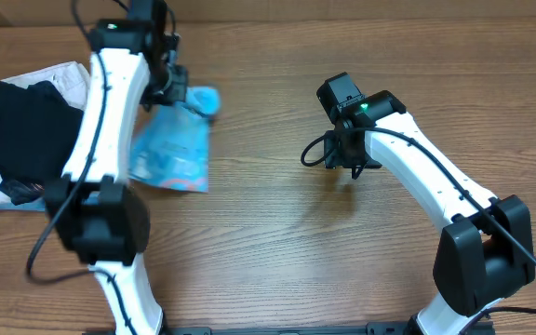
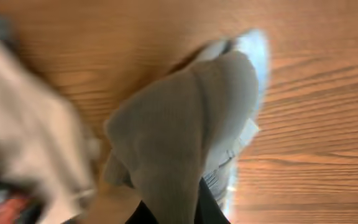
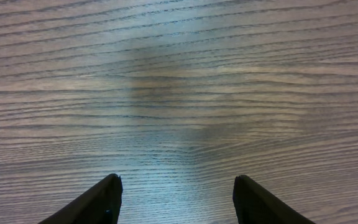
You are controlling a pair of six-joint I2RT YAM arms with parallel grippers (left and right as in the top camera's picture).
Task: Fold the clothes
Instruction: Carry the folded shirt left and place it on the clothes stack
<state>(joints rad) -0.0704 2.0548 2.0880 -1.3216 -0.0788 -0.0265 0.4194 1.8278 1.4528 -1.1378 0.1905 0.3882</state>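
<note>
The light sky-blue T-shirt with white lettering hangs bunched at the back left of the table, its lower part resting on the wood. My left gripper is shut on its top end and holds it up. In the blurred left wrist view the cloth drapes from the jaws and looks grey in shadow with a blue edge. My right gripper is open and empty over bare wood near the table's middle; its wrist view shows both fingers spread apart with only wood between them.
A pile at the far left holds a black garment over a white or cream garment. The wooden table extends between the arms. The two arm bases stand at the front edge.
</note>
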